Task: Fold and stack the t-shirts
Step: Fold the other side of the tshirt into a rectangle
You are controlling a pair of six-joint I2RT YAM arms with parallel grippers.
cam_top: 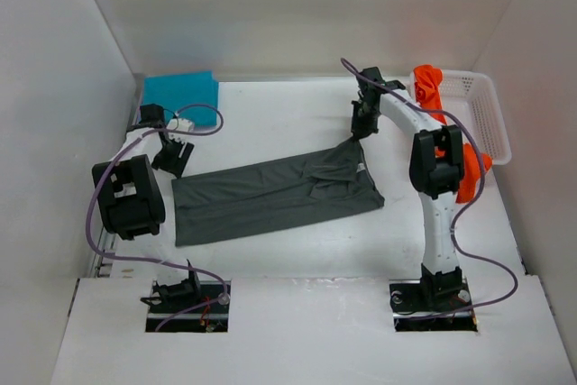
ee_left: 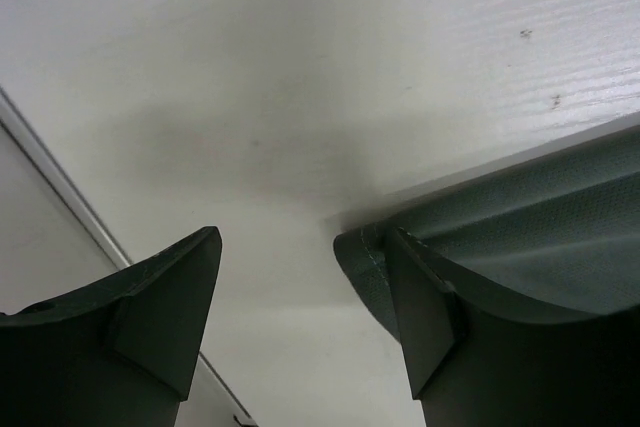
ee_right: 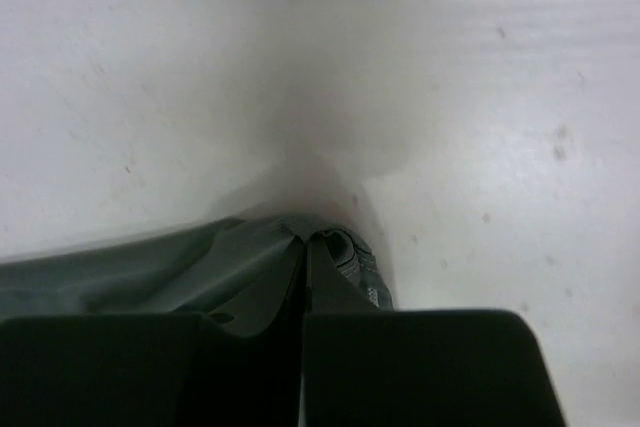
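Table (cam_top: 297,259) white, arm bases at its near edge. Grey shirt (cam_top: 270,194) mid-table, flat, in a long band running left to right, apparently folded lengthwise once already. Left gripper (ee_left: 300,277) low at the band's far left corner, fingers spread, nothing gripped; hemmed corner of cloth just beside one finger, partly behind it. Right gripper (ee_right: 305,247) at the far right corner, jaws pressed together on a bunched fold of grey cloth, corner drawn up off the table. Teal shirt (cam_top: 180,95) beyond, folded square in the far left corner. Basket (cam_top: 487,101) at the far right edge, orange shirt (cam_top: 427,87) draped over its rim, part showing beside the right arm's elbow.

Step in hand, by judgement: folding the grey shirt, one corner taken, the other not yet. Next move likely calls for opening the right fingers to let their corner down, the left staying open and the shirt staying where it lies.

Three shirts in view, no more. Basket's inside only partly blocked by arm and orange cloth. Sleeves and collar of the grey shirt hard to make out among folds. Unclear whether the left finger touches cloth.
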